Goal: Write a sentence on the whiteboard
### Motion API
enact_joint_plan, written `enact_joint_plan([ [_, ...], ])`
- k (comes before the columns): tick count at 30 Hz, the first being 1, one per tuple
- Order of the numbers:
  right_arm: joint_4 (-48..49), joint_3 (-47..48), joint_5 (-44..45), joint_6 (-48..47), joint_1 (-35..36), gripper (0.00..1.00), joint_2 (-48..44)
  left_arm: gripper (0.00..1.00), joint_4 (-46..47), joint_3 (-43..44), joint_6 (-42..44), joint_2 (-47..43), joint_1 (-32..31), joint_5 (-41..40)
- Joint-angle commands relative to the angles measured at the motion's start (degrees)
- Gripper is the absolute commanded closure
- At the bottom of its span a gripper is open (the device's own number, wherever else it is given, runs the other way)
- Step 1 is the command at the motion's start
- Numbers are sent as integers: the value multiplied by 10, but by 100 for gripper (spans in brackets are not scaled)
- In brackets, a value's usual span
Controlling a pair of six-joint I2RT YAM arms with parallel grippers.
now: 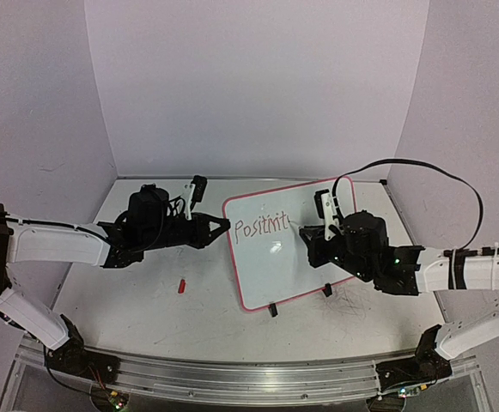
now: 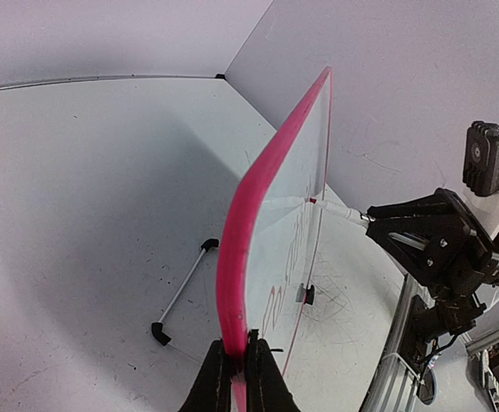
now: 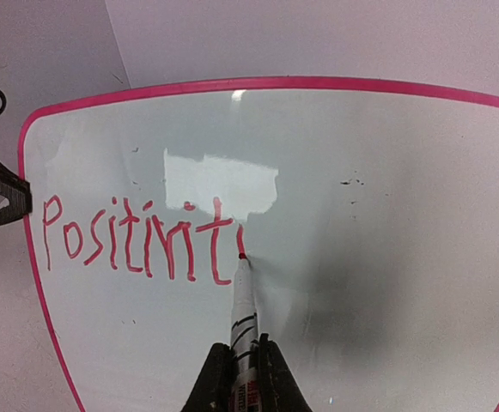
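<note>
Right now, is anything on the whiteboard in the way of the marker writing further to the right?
Nothing visible. Right of the marker the whiteboard is bare, apart from a few tiny dark specks. The left gripper clamps the left edge.

Soft, even light filled the scene and tinted the walls [image 1: 258, 86] faintly lilac. In the right wrist view a bright rectangular glare sat on the whiteboard [image 3: 386, 172], with a grey shadow lower right. Both wrist views bowed at their edges, and its near frame looked blurred in the left one.
</note>
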Motion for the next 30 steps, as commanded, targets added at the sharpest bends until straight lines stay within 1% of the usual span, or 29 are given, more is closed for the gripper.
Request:
enact_joint_plan([
  [1,-19,-12,4,13,0,100,-13,100,2,21,22,-13,5,-14],
  [6,-20,-13,15,14,0,100,-17,100,2,22,21,-14,5,-14],
  [18,3,29,45,-6,-1,100,8,100,2,20,21,-16,5,-13],
  [30,8,47,51,-21,-5,100,23,100,2,16,22,-19,5,-14],
])
